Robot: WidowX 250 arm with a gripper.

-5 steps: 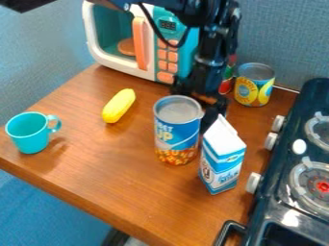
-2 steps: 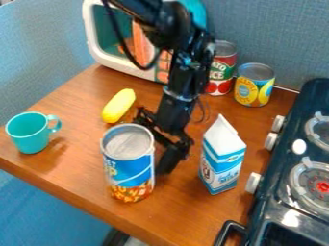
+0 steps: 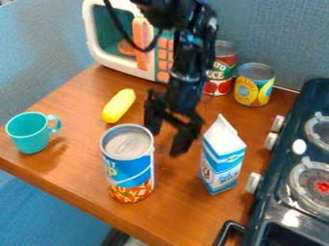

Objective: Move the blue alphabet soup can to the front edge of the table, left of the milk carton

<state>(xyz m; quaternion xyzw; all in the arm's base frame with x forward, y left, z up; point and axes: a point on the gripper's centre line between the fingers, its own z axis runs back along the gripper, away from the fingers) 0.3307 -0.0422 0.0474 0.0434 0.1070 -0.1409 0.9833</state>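
Note:
The black gripper [image 3: 164, 139] hangs over the middle of the wooden table, its two fingers spread apart with nothing between them. Just in front of it and to its left, a large blue soup can [image 3: 130, 169] stands upright near the table's front edge. A white and blue milk carton [image 3: 221, 158] stands to the gripper's right. Behind the can and left of the gripper lies a yellow corn cob [image 3: 119, 105]. A turquoise cup [image 3: 30, 134] stands at the far left.
Behind the arm are a toy microwave [image 3: 114, 65], a red tomato can [image 3: 221, 72] and a yellow-labelled can [image 3: 254, 85]. A dark toy stove [image 3: 292, 168] with knobs runs along the right side. The wooden table [image 3: 83, 168] has its front edge at lower left.
The soup can moved from the middle toward the front left, beside the gripper. Since then the gripper has drawn back and up from it, and the can has stayed put.

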